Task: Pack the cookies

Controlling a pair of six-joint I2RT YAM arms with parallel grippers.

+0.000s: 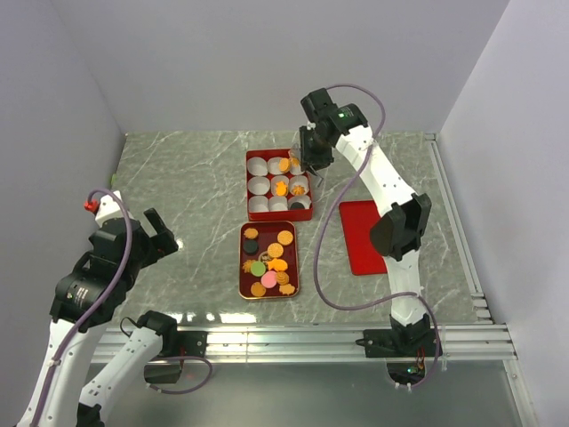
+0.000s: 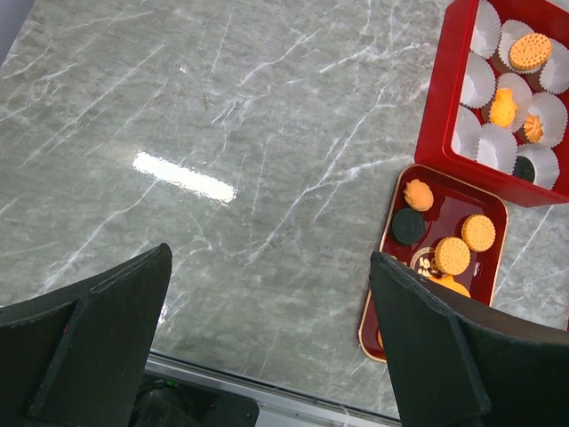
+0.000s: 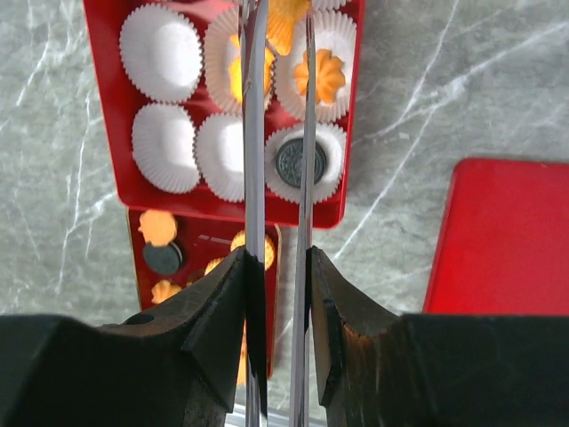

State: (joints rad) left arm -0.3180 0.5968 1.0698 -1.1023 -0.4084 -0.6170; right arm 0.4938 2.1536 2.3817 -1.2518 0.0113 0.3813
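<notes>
The right gripper hangs over the far right corner of the red box. It is clamped on metal tweezers, whose tips flank an orange cookie. Most cookies lie in the tray just in front of the box, and a few sit in its paper cups. Well left of the box, the left gripper gapes wide. The tray's printed mark is too small to read.

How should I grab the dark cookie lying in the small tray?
Pinch its rim across the width, straight down from above: the dark cookie lies flat in the tray, with its wall and an orange cookie close beside it, so a side approach looks blocked.
</notes>
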